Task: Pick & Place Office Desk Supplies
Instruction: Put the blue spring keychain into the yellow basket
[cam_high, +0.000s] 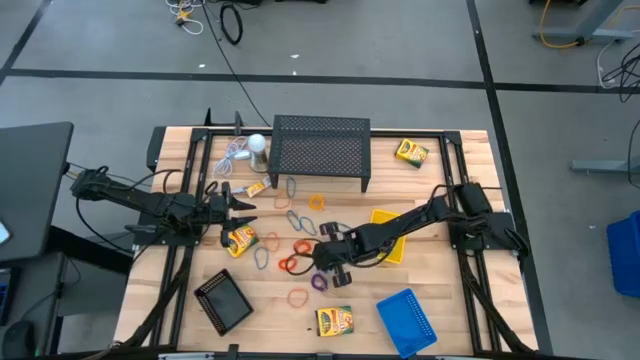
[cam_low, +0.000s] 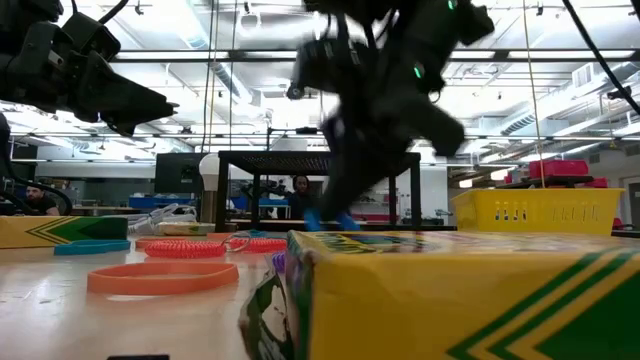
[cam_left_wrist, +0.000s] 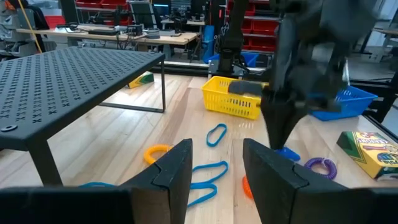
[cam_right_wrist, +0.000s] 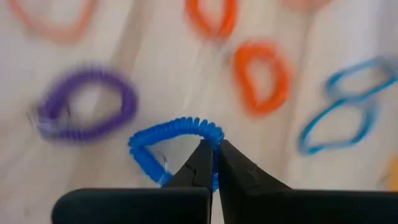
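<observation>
Right hand (cam_right_wrist: 211, 163) pinched on blue coil band (cam_right_wrist: 168, 140), low over the worktop; yellow tray (cam_high: 392, 235) just beside, toward right arm base. Left hand (cam_left_wrist: 214, 171) spread, waiting farther from tray.

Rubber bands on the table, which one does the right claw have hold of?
The blue coiled band, pinched between the right claw's tips. The purple coiled band and orange bands lie loose beside it.

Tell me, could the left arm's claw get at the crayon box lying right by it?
Probably yes. The left claw hangs open just above that crayon box, with nothing lying between them.
</observation>
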